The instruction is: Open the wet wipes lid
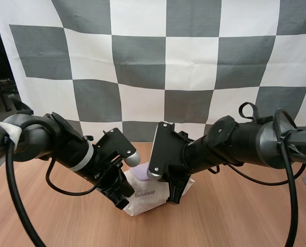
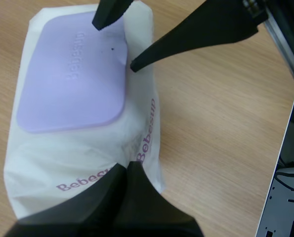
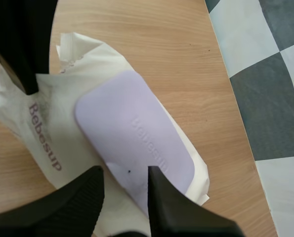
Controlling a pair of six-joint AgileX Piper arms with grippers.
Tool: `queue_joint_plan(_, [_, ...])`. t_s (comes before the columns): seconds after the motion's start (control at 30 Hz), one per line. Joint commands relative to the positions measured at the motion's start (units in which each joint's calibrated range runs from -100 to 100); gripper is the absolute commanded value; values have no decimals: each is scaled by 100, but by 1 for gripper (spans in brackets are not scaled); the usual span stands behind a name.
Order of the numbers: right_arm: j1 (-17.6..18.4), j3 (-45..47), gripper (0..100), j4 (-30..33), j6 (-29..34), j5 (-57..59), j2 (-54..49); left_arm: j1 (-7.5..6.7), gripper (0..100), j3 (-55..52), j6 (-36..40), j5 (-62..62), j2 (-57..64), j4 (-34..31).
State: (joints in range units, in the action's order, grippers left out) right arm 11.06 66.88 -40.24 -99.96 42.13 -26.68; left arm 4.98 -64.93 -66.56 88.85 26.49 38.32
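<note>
Squarely between the two arms, the Bebesup wet wipes pack (image 1: 148,200) lies flat on the wooden table (image 1: 235,216), its white wrap crumpled at the ends. The lilac lid (image 2: 72,79) sits flush on the pack's upper face, with no raised edge to be seen in either wrist view. The left gripper (image 2: 127,170) is at the end of the pack that carries the printed brand name. Its fingers lie pressed together as a single dark wedge with a fold of the white wrap between them, and the joined tips rest against the wrap beside the lettering, clear of the lid. The right gripper (image 3: 124,173) is at the opposite end of the pack, over the lid. Its fingers stand a modest way apart and grip nothing; in the left wrist view one tip hangs above the lid's surface and the other points at the lid's long edge, where lilac meets white wrap. Whether either of those tips actually touches the lid cannot be told. From the high view both grippers angle down onto the pack from opposite sides.
</note>
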Motion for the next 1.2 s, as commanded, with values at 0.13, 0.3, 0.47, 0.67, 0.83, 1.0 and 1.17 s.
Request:
queue_joint_plan(0.13, [6, -9, 45, 196, -4, 22, 12, 2, 0, 4, -3, -8, 10, 20])
queue_joint_plan(0.3, [6, -9, 45, 413, -4, 22, 12, 2, 0, 4, -3, -8, 10, 44])
queue_joint_plan(0.47, [6, -9, 44, 412, -4, 22, 12, 2, 0, 4, -3, -8, 10, 55])
queue_joint_plan(0.67, [6, -9, 22, 383, -4, 22, 12, 2, 0, 4, -3, -8, 10, 76])
queue_joint_plan(0.83, [6, -9, 8, 373, -4, 22, 12, 2, 0, 4, -24, -8, 10, 74])
queue_joint_plan(1.0, [6, -9, 9, 215, -4, 22, 12, 2, 0, 4, -24, 8, 10, 74])
queue_joint_plan(1.17, [9, -9, 32, 203, -4, 22, 12, 2, 0, 4, -24, 8, 10, 74])
